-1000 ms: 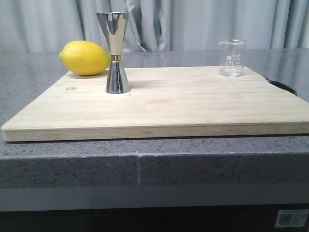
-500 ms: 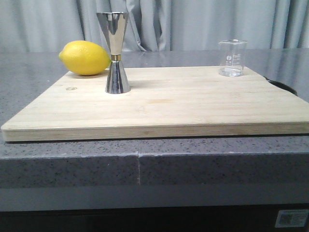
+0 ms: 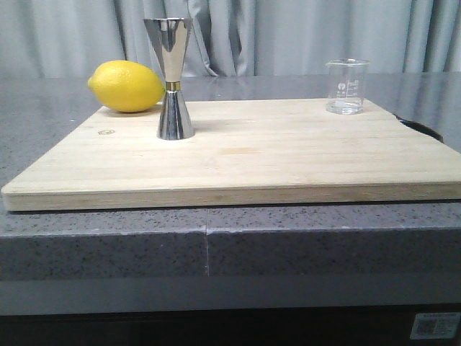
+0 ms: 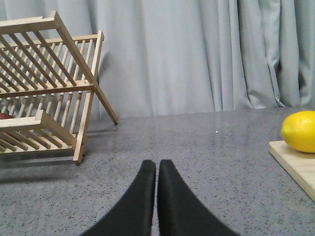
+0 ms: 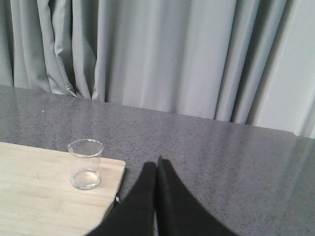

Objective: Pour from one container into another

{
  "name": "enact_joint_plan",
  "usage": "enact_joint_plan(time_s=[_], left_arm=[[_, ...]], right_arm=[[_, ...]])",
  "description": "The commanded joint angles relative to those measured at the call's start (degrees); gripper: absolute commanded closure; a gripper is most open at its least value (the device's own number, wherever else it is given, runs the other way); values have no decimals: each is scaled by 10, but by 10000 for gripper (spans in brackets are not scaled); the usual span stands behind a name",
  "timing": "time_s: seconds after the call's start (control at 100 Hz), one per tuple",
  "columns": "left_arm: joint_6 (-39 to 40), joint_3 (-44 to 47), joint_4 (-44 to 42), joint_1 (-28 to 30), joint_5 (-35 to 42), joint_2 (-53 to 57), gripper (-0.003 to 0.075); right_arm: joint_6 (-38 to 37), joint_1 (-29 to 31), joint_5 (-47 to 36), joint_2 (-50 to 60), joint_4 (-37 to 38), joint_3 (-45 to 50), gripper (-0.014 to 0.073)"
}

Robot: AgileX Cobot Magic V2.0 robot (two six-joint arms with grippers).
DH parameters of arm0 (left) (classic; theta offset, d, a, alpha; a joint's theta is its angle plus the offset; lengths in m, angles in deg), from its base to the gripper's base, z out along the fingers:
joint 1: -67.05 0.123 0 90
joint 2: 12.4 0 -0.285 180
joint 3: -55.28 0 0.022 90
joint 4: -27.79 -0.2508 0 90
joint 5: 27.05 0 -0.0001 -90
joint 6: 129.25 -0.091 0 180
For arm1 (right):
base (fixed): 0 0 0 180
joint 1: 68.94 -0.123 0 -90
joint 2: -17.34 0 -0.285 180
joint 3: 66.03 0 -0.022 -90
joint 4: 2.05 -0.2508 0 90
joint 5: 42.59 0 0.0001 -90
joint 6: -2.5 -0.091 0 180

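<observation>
The clear glass beaker (image 3: 347,86) stands upright near the far right corner of the wooden board (image 3: 238,155); the right wrist view shows the beaker (image 5: 86,163) too, looking empty. The steel hourglass jigger (image 3: 173,78) stands upright on the board's left part. My right gripper (image 5: 157,164) is shut and empty, over the grey counter just off the board's corner, apart from the beaker. My left gripper (image 4: 157,164) is shut and empty over the counter, left of the board. Neither gripper shows in the front view.
A yellow lemon (image 3: 127,86) lies at the board's far left corner, just behind the jigger, and the left wrist view catches the lemon (image 4: 300,131) as well. A wooden dish rack (image 4: 44,93) stands on the counter beyond the left gripper. Grey curtains hang behind.
</observation>
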Motion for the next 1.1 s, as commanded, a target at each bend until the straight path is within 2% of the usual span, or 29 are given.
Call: enact_joint_plan(time_s=[0.0,0.56,0.66,0.8,0.99,1.09], left_arm=[[5,17,6,-5,40,12,739],[5,17,6,-5,40,12,739],[5,17,6,-5,40,12,739],[5,17,6,-5,40,12,739],[5,17,6,-5,40,12,739],[5,17,6,-5,40,12,739]], right_arm=[[2,-1,-46,0,3,-14,661],[2,-14,-46,0,4,-14,661],[2,-13,-56,1,-20,4,661],[2,-13,-116,1,-42,60,661],[2,-13,-265,1,-67,159,661],[2,-13,-279,12,-90,189,661]])
